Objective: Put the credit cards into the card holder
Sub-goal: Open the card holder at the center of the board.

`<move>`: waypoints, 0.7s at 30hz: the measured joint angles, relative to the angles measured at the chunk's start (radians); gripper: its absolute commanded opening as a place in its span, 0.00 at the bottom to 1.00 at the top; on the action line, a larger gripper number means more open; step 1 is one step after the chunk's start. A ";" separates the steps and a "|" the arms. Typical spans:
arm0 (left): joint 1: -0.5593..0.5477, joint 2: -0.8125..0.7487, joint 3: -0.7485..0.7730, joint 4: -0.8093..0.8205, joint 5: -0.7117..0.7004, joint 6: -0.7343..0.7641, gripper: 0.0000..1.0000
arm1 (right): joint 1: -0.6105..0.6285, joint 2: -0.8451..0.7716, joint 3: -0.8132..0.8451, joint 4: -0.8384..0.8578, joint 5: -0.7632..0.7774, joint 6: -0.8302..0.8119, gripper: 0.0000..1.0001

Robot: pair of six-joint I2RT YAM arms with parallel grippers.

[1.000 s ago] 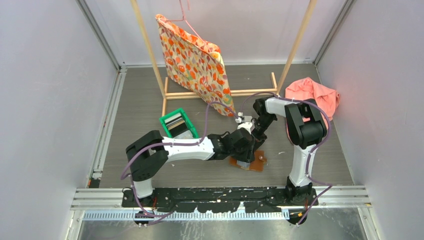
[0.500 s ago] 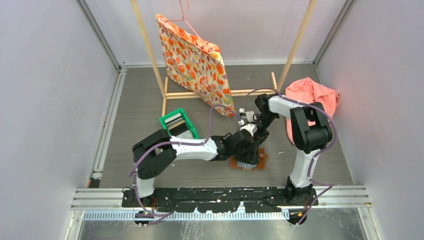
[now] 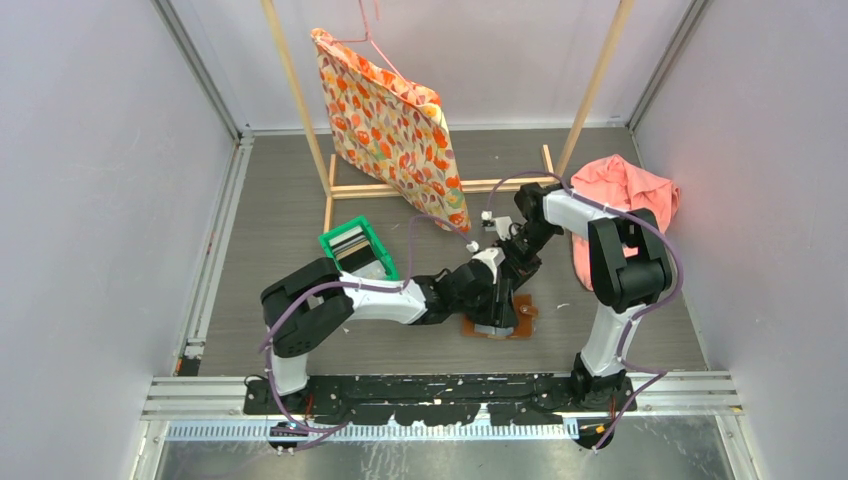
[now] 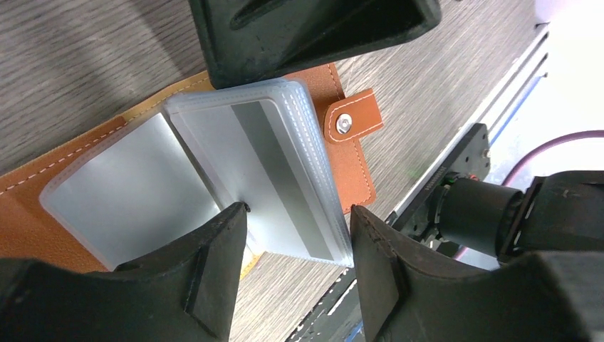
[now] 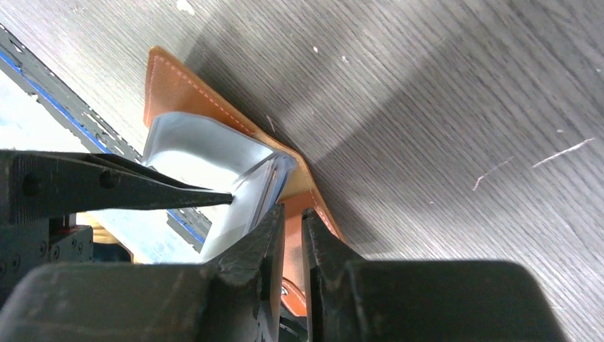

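While beneath end effector [image 4: 295, 222], card holder [image 4: 350, 171]

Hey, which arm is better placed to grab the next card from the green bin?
Left, probably. The green bin sits on its side, and the left end effector hovers open and empty over the wallet, while the right end effector is nearly closed over the wallet's edge.

Low and nose to nose, the left claw [image 4: 295, 231] stands spread wide, the right claw [image 5: 290, 217] nearly together.
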 measured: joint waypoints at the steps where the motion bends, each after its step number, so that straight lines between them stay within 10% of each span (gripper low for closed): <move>1: 0.003 -0.003 -0.013 0.019 0.007 -0.006 0.58 | 0.000 0.001 0.000 0.000 0.000 0.000 0.20; 21: 0.046 -0.021 -0.103 0.147 0.071 -0.057 0.59 | -0.027 -0.008 0.000 -0.014 -0.008 -0.019 0.26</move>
